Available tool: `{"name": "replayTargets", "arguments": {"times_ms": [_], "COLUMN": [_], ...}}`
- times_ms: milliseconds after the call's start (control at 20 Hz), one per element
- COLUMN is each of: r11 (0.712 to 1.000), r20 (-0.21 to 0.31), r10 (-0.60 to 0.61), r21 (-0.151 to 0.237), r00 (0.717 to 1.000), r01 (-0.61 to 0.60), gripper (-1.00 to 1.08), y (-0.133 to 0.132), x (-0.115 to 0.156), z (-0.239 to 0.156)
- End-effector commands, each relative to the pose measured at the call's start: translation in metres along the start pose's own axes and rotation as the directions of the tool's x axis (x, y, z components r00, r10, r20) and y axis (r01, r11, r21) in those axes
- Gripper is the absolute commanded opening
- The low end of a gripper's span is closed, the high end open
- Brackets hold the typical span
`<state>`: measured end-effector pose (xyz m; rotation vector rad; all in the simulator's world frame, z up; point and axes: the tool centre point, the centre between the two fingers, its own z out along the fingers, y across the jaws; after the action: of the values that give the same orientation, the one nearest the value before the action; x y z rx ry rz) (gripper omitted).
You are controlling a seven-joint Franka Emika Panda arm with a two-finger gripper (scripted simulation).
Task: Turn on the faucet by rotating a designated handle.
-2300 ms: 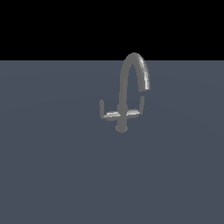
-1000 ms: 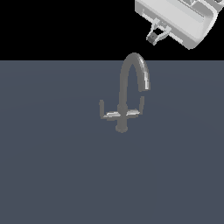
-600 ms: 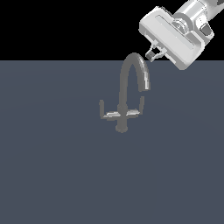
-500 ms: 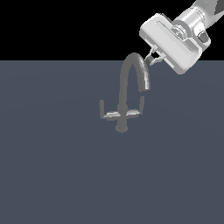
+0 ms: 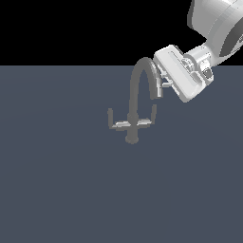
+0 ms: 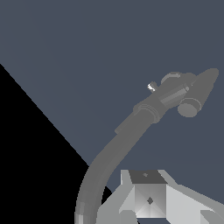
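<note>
Faucet (image 5: 134, 107) of grey metal, with a tall arched gooseneck spout and a round base, stands a little above the centre of the exterior view on a flat slate-blue surface (image 5: 61, 190). Two thin L-shaped levers stick out sideways low on its stem. The handle (image 5: 148, 118), the lever on the exterior view's right under the spout's downward curve, lies level with its tip turned up; its twin lever (image 5: 114, 121) points toward the exterior view's left.

A white and silver robot gripper (image 5: 163, 80) reaches in from the upper right of that frame and sits just beside the spout's outlet, well above the handle and apart from it. Its fingers are mostly hidden behind the spout, so whether they are spread or pressed together cannot be told.

In the wrist view the spout (image 6: 118, 148) arcs from the lower left toward the upper right, ending at the foreshortened base and levers, with part of the gripper body (image 6: 148, 199) at the lower edge.
</note>
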<state>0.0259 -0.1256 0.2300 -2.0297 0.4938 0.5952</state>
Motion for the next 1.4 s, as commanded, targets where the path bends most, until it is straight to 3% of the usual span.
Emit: {"name": "replayTargets", "arguments": {"times_ms": [0,350,650,1000,1350], "r11": [0.999,0.986,0.971,0.96,0.958], "r20": [0.025,0.094,0.136,0.163,0.167], "r10": [0.015,0.052,0.071,0.082,0.084], "r21": [0.044,0.153,0.215,0.252,0.257], "r00": [1.0,0.994,0.988,0.983,0.982], "r01": [-0.016,-0.066,-0.1,-0.122,-0.126], "gripper": [-1.0,-1.0,-1.0,-1.0,-1.0], "y": [0.006,0.021,0.029,0.034,0.035], "x": [0.015,0.054,0.077,0.092,0.094], "z": [0.005,0.022,0.035,0.044,0.045]}}
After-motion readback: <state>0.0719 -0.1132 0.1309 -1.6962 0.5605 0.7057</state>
